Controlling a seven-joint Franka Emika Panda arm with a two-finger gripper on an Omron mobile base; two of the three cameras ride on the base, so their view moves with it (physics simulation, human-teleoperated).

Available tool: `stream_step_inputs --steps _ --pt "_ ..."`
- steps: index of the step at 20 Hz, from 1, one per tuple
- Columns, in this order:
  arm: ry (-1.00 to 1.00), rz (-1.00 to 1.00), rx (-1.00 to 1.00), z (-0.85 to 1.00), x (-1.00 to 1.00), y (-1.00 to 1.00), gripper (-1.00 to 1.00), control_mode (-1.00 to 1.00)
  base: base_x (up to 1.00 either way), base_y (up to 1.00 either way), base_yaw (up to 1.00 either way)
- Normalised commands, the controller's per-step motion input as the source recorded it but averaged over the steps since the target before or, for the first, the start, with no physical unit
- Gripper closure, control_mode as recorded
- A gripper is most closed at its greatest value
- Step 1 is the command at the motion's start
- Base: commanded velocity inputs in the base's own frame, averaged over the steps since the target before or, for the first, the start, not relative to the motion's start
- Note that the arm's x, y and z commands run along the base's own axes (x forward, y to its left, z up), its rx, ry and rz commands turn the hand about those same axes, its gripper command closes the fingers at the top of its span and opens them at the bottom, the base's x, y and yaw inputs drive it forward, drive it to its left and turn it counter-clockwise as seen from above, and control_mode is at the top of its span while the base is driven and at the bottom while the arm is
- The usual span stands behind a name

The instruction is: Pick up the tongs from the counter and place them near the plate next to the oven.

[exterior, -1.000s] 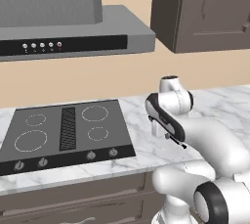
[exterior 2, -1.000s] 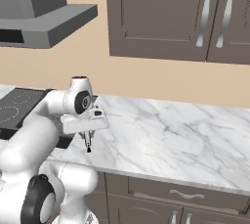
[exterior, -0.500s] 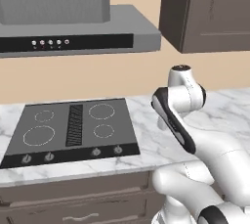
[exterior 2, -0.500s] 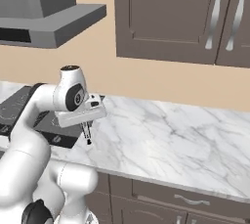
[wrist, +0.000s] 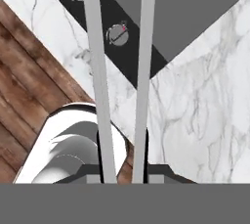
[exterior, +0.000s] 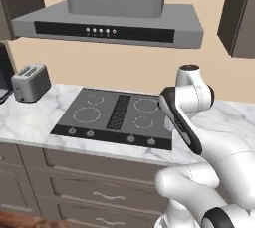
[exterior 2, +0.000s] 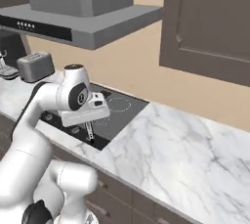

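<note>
My gripper (exterior 2: 90, 122) is shut on the tongs (exterior 2: 90, 133), which hang down from it as a thin grey rod over the front edge of the counter (exterior 2: 185, 149). In the hand view the tongs (wrist: 97, 71) run as two long grey bars from my gripper (wrist: 123, 162) up across the picture. Below them lie the corner of the black cooktop (wrist: 195, 17), with a knob (wrist: 117, 34), and the marble. My arm (exterior: 182, 122) bends above the right end of the cooktop (exterior: 119, 117). The oven and the plate are out of view.
A silver toaster (exterior: 31, 81) stands on the marble counter (exterior: 30, 117) left of the cooktop, also visible as the toaster (exterior 2: 35, 66). A grey range hood (exterior: 109, 23) hangs overhead. Dark upper cabinets (exterior 2: 210, 22) are at the right. Wooden floor (wrist: 29, 71) lies beyond the counter's edge.
The whole scene has slid right in both base views: the base has turned to the left. The toaster has come into view. The tongs stay held in my gripper.
</note>
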Motion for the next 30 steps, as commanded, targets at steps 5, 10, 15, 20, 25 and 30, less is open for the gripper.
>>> stream_step_inputs --steps 5,10,15,20,25,30 --pt "0.0 0.0 0.0 0.0 0.0 0.0 1.0 1.0 -0.19 0.24 0.64" --pt "0.0 0.0 0.0 0.0 0.0 0.0 1.0 1.0 -0.26 0.36 0.68" --pt "0.0 0.0 0.0 0.0 0.0 0.0 1.0 1.0 -0.12 0.51 0.73" --pt "0.0 0.0 0.0 0.0 0.0 0.0 1.0 1.0 -0.07 0.65 0.67" --pt "0.0 0.0 0.0 0.0 0.0 0.0 1.0 1.0 0.05 0.53 0.64" --pt "0.0 0.0 0.0 0.0 0.0 0.0 1.0 1.0 0.38 0.42 0.59"
